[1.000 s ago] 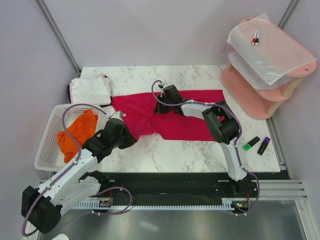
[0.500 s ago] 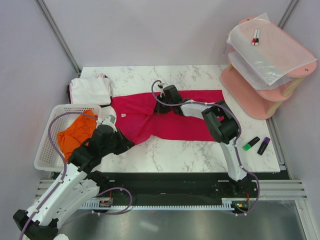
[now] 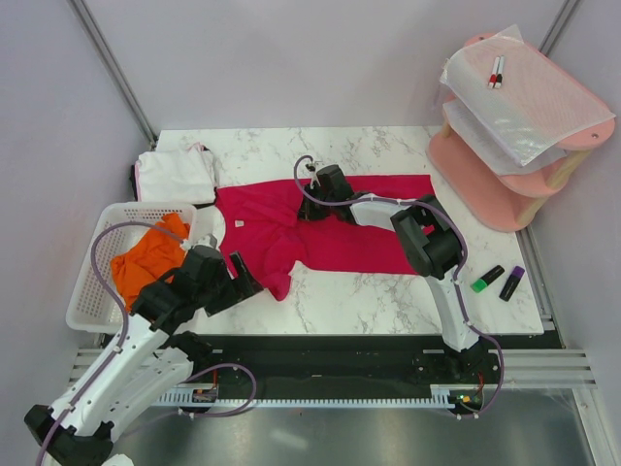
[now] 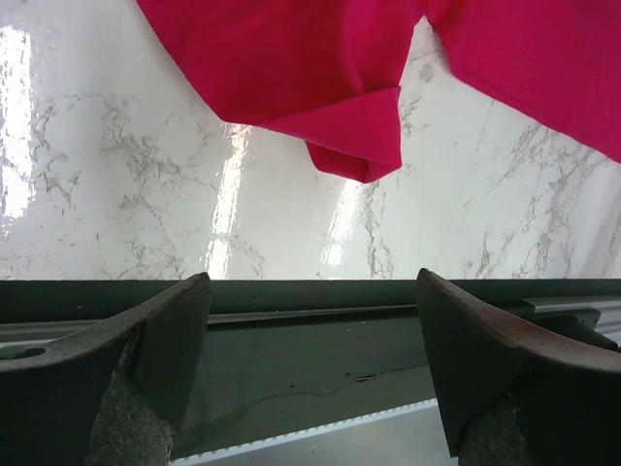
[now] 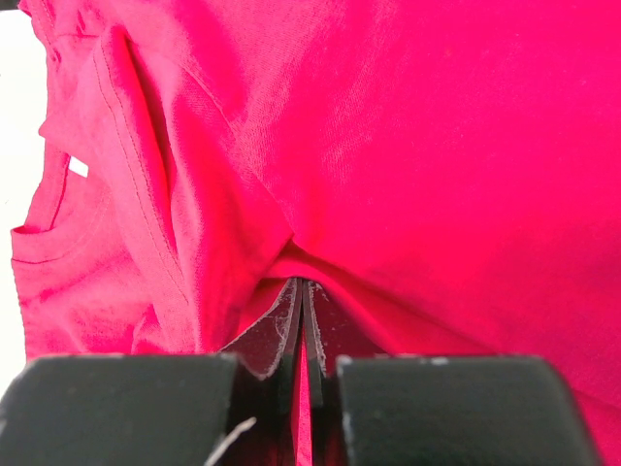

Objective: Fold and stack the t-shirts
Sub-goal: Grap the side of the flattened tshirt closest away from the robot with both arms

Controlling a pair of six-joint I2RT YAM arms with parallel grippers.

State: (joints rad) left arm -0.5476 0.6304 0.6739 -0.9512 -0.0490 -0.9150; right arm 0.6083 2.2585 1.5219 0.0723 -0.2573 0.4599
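Just white tag, unreadable, crimson t-shirt neckline

We find our marbled bench carrying a crimson t-shirt (pinched in the right hand), a white t-shirt beyond the left hand, and a green marker and a purple marker well to the right hand's right.

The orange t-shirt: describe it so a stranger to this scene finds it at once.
Find the marble table, then the white mesh basket at its left edge. The orange t-shirt lies crumpled inside, while the crimson t-shirt and white t-shirt lie on the marble.
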